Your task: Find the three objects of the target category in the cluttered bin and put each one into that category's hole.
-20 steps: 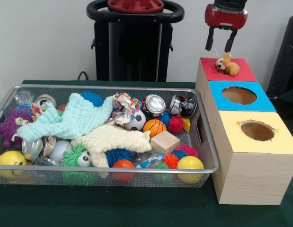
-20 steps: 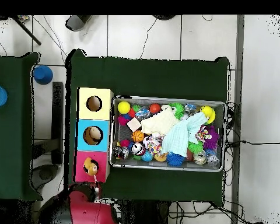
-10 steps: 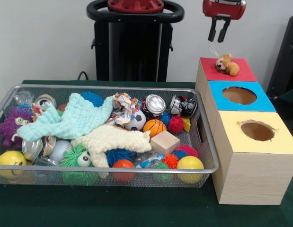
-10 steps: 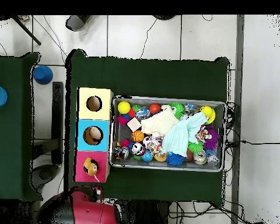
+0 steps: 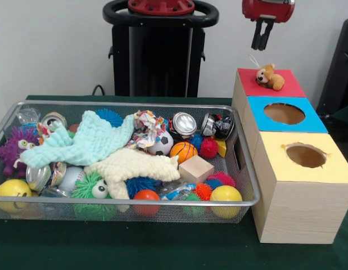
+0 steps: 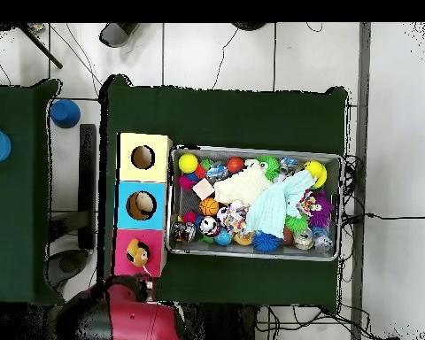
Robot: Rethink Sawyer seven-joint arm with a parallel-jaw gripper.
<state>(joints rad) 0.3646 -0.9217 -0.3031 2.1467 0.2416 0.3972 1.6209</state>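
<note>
So here's where we're at: one plush bear (image 5: 270,76) is lying on top of the red box (image 5: 271,83), the one of the three boxes nearest the robot's edge of the desk. It looks like it's sitting over the hole, not dropped through, so we'd call that one only half done. Our gripper (image 5: 262,35) hangs above it with the fingers nearly together and nothing in them.

The wire bin (image 5: 126,202) fills the middle of the desk, and we can't spot any other plush animals in there, so two are probably buried.

Counting what shows:
- three boxes: red, blue (image 5: 285,114), yellow (image 5: 306,155)
- two waffle cloths, one mint (image 5: 86,140) and one cream (image 5: 131,164)
- one wooden cube (image 5: 195,168)
- one mini basketball (image 5: 183,151)
</note>
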